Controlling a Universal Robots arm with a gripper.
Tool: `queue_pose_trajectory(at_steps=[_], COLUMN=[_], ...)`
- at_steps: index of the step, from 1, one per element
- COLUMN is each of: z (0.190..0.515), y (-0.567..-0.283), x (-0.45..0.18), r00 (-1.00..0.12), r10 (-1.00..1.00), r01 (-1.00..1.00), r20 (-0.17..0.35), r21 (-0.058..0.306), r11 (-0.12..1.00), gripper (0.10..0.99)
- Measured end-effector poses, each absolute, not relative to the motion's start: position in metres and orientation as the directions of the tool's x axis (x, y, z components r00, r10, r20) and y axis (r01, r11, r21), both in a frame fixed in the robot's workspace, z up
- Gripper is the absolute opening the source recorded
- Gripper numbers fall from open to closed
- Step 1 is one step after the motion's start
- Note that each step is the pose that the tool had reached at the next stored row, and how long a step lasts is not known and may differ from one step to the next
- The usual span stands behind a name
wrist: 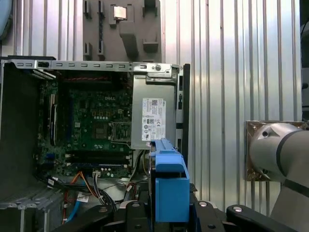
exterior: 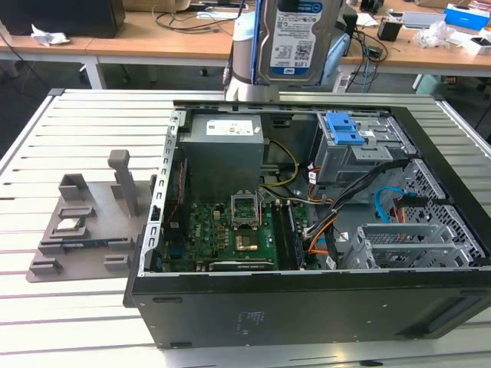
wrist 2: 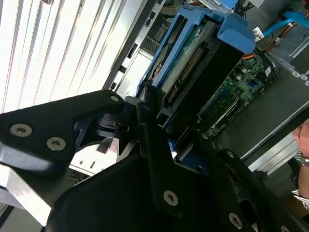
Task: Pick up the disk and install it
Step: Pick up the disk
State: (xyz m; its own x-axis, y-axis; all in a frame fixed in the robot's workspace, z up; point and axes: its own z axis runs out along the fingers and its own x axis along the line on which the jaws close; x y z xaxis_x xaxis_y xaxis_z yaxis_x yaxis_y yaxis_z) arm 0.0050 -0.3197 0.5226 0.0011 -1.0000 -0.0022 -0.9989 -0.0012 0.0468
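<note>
My pincer (wrist: 169, 216) is closed on the disk (wrist: 169, 181). Its black fingers (wrist 2: 146, 126) clamp the bright blue plastic frame on either side. The disk stands on edge between them, and its row of connector pins shows along one narrow end in the second wrist view.

In the exterior view the disk (exterior: 295, 34) hangs well above everything else, with its blue-and-white label facing the camera. My pale arm (exterior: 242, 57) is just behind it.

Below my pincer lies an open computer case (exterior: 307, 314), on its side with the interior facing up. The nearest part beneath the disk is the grey power supply (wrist: 154, 113), which carries a white sticker. Beside it, deeper in the case, is the green motherboard (wrist: 89, 123) with its square processor socket (exterior: 245, 207).

Further along the case from the power supply sits a grey metal drive cage with a blue latch (exterior: 347, 129). Orange, black and blue cables (exterior: 326, 230) run beside it.

The case rests on a table of pale metal slats (wrist: 227, 72). Past the case wall, well apart from my pincer, a grey parts holder (exterior: 80, 230) lies on the slats (a small square silver chip (exterior: 70, 225) sits in it). A person's hand (wrist 2: 303, 137) shows well apart from my pincer. Farthest off are wooden desks (exterior: 138, 42) strewn with cables.
</note>
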Motion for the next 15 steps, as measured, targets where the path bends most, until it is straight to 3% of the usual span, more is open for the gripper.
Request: queue_pose_trajectory(at_steps=[15], z=[0.523], y=[-0.319], x=[0.052], r00=[0.001], r10=[-1.0], r01=[-0.999], r20=[-0.002], r21=[0.047], r11=[-0.001], gripper=[0.365])
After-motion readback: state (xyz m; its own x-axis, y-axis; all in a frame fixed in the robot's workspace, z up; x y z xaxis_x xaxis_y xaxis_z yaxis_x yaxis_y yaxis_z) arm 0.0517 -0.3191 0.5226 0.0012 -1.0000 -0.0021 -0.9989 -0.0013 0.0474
